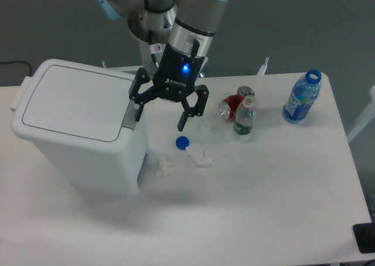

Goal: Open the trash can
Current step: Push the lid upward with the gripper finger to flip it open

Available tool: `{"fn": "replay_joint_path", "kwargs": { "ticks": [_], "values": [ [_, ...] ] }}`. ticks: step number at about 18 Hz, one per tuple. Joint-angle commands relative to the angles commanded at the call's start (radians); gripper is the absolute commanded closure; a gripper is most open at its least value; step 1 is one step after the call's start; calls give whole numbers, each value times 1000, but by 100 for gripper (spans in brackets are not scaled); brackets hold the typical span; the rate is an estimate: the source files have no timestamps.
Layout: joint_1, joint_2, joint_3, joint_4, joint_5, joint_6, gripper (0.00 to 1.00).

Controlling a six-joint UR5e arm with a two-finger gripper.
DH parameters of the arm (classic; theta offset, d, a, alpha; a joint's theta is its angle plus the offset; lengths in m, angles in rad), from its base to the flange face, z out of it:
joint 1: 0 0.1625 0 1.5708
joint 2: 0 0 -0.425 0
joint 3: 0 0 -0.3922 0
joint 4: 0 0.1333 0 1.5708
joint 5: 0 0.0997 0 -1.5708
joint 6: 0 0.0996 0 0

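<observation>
The gripper (160, 117) hangs with its jaws spread wide and nothing between them, one fingertip right at the grey button strip (129, 115) on the bin's (76, 143) near edge, probably lined up to press it and release the lid (79, 102), which lies flat and closed. The bin stands just beside that jaw; a blue cap (182, 142) and crumpled tissues (199, 156) lie below the other.

White table (281, 190) carries trash can (76, 131), blue cap (182, 142), crumpled tissues (199, 156), red can (233, 103), two bottles (302, 96).
</observation>
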Motion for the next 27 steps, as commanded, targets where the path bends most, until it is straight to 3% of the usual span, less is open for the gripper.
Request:
{"fn": "replay_joint_path", "kwargs": {
  "ticks": [23,27],
  "values": [
    [0,0,-8,0,3,34,0],
    [20,-5,60,-2,-2,35,0]
  ]
}}
